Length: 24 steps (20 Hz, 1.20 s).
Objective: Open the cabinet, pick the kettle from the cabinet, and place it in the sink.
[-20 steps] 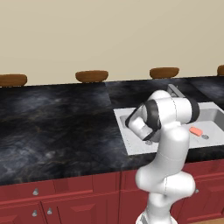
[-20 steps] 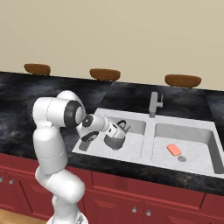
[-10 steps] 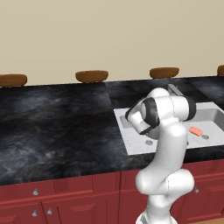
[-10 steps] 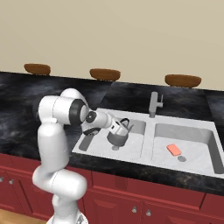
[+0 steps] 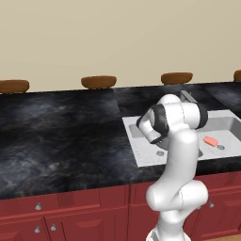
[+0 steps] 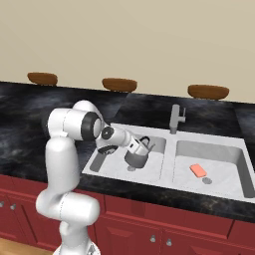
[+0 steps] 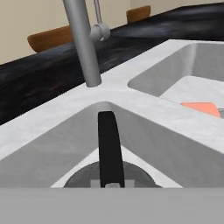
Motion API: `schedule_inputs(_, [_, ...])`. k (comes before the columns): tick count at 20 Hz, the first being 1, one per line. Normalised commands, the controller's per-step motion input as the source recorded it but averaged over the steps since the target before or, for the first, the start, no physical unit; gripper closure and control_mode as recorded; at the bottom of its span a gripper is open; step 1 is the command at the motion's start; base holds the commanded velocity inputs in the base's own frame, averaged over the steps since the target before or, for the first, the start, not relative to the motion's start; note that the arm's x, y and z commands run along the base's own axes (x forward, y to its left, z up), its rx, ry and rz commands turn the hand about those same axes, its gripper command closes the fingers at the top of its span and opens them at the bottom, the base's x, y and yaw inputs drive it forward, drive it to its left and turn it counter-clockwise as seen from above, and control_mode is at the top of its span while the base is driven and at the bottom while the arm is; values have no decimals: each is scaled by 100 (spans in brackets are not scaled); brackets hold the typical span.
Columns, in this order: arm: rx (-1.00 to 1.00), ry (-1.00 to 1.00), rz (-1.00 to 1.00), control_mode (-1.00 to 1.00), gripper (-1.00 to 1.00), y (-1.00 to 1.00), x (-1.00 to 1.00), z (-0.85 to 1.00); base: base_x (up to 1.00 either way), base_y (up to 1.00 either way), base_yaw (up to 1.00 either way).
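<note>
Kettle (image 6: pixel 136 157) sits low in the left basin of the sink (image 6: pixel 169 141), just left of centre in the right base view, its grey body close to the basin floor near the drain, lower than half a second ago, when it hung a little higher and further left over the basin. In that view the gripper (image 6: pixel 141 146) reaches in from the left at the kettle's top; its fingers look closed around the black arched handle (image 7: pixel 109 148), though the grip itself is too small to make out for certain. In the hand view that handle rises as a dark band at bottom centre, with the kettle's grey rounded top (image 7: pixel 83 175) beneath it and the basin walls on either side. The faucet (image 7: pixel 83 43) stands at the upper left of the hand view, and at centre right of the right base view. An orange sponge (image 6: pixel 197 170) lies in the right basin, well apart from the kettle. Brown stools (image 6: pixel 119 84) line the wall behind the black countertop (image 5: pixel 56 136). In the left base view the arm's elbow has swung further left than before and hides the kettle.
</note>
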Motion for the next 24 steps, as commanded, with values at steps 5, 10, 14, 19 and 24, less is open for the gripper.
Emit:
schedule_inputs(5, [0,-1,0,-100,100,-9,0,-29,0,0,0])
schedule_inputs(10, [0,-1,0,-100,100,-6,0,-33,0,0,0])
schedule_inputs(14, [0,0,0,-100,100,-5,0,-31,0,0,0])
schedule_inputs(19, [0,-1,0,-100,100,-4,0,-29,0,0,0])
schedule_inputs(24, [0,-1,0,-100,100,-7,-3,-27,0,0,0])
